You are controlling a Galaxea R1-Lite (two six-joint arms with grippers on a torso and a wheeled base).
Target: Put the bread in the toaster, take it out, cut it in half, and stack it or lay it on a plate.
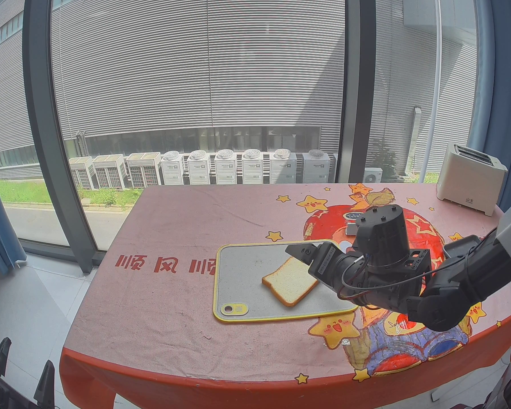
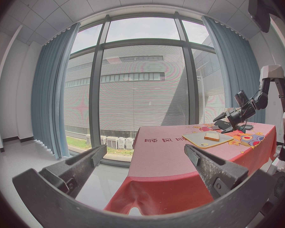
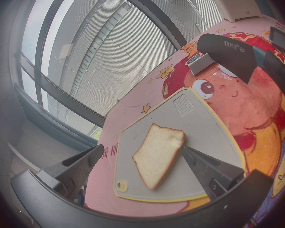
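Right gripper [image 3: 141, 150], jaws wide and empty, hangs beside bread slice [image 1: 290, 288] on cutting board [image 1: 238, 282]; advise centring, then gripping crust edges lightly.

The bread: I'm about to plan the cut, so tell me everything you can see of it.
The bread is one whole, uncut slice with pale crumb, a thin tan crust and one rounded end. It lies flat on the grey, yellow-rimmed board, toward the board's right half. The open right pincer hangs close by its right side. No finger touches its edge.
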